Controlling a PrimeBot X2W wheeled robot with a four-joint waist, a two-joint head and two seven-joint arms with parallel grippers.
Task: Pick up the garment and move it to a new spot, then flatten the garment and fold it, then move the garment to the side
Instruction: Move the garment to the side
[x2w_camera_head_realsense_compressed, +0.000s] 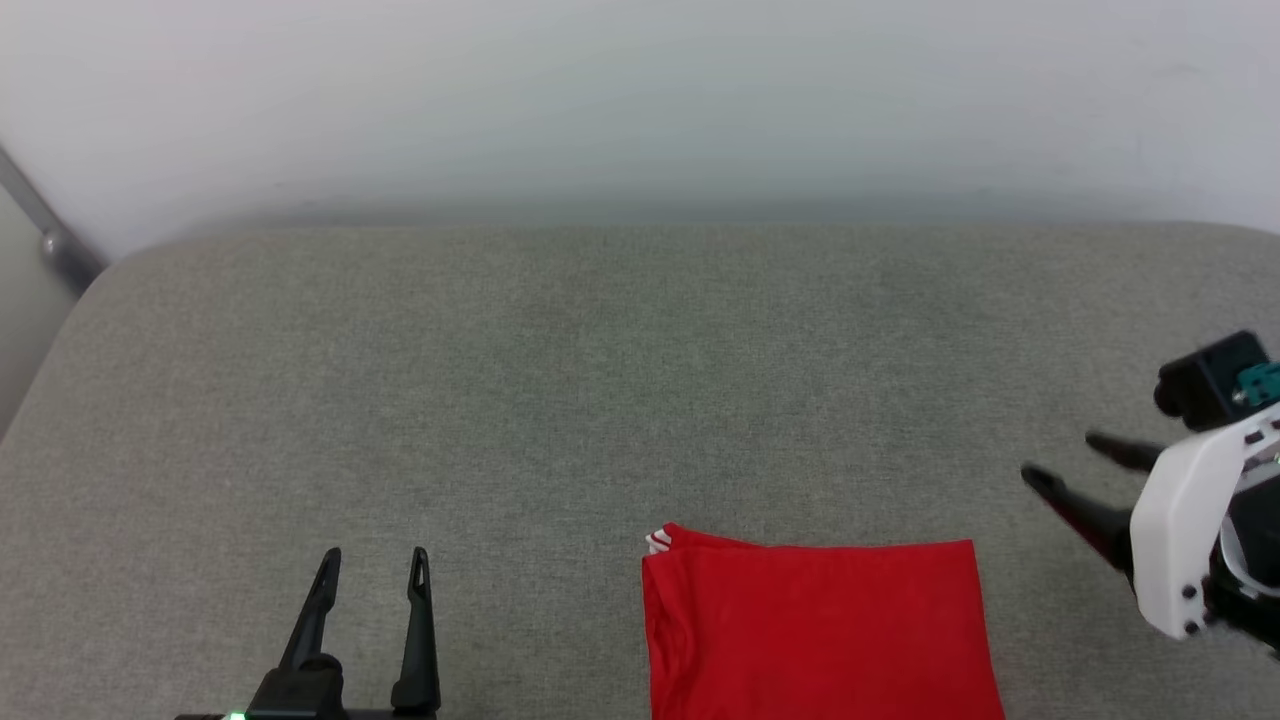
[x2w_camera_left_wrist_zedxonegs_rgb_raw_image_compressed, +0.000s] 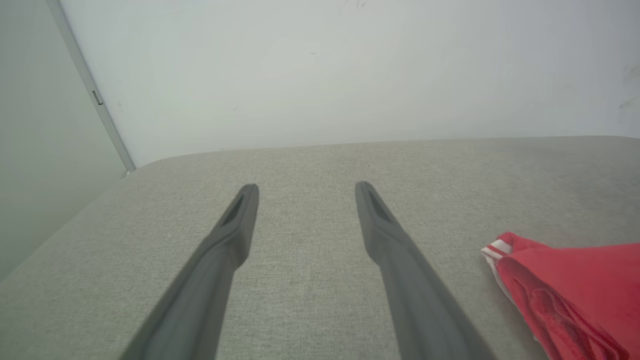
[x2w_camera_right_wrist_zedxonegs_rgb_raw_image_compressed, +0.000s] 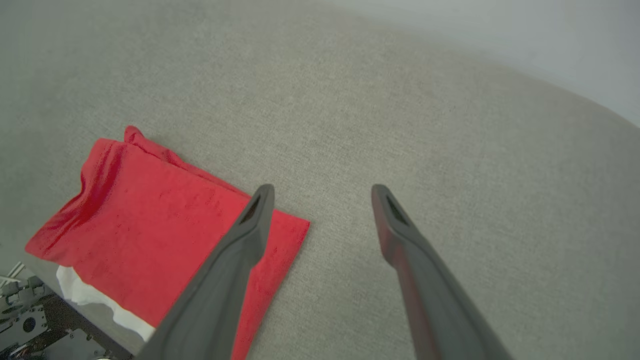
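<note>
Head view: garment (x2w_camera_head_realsense_compressed: 815, 630) lies between left tool (x2w_camera_head_realsense_compressed: 375, 560) and right tool (x2w_camera_head_realsense_compressed: 1062, 458), both spread, empty.

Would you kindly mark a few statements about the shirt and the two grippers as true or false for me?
1. The garment lies folded on the grey cushion. True.
2. The left gripper is shut on the garment. False: it is open and empty, off to the garment's side.
3. The right gripper is open and empty. True.
4. The garment lies at the cushion's far edge. False: it lies at the near edge.
</note>
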